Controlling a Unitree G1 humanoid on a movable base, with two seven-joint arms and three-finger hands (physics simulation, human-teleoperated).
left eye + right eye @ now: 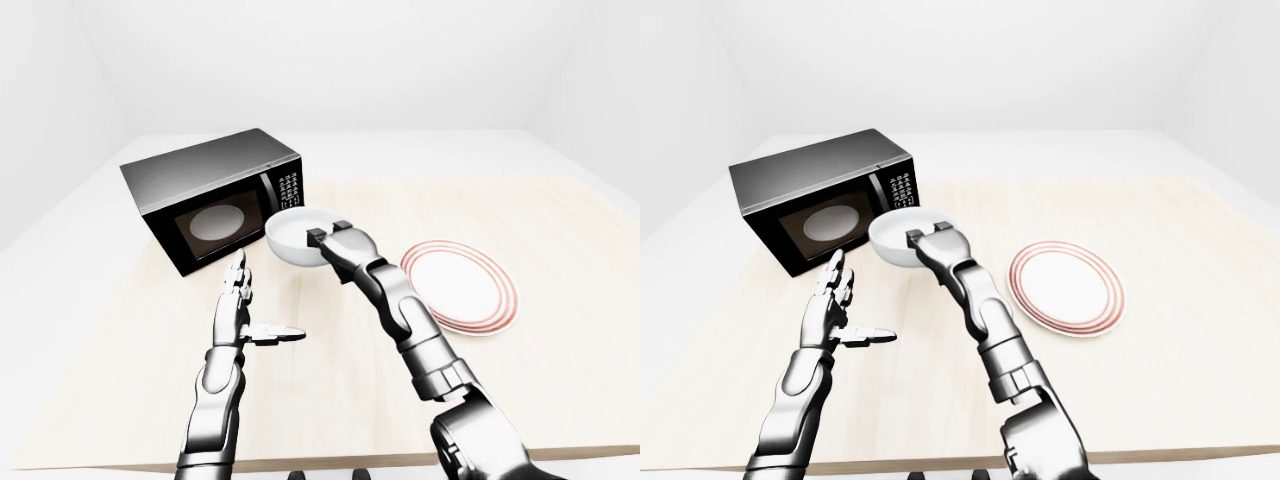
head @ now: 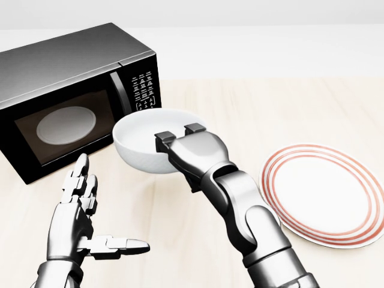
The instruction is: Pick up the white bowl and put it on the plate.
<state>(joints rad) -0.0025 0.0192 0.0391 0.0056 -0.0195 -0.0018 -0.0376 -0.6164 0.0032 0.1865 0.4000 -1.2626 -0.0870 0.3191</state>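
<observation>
Pale wooden table (image 2: 252,108) across the head view. Black microwave (image 2: 66,90) at upper left, door shut, clock lit. Red-ringed plate (image 2: 324,195) flat on the table at right, bare, well apart from the bowl. White bowl (image 2: 147,141) off the table, tilted, overlapping the microwave's lower right corner in the head view, left of the plate. Right hand (image 2: 180,139) clamped on the bowl's near rim, two fingertips hooked over the edge into the bowl, palm beneath it. Left hand (image 2: 78,213) at lower left, below the microwave, spread wide, thumb jutting right, gripping nothing, near the bowl but not touching.
</observation>
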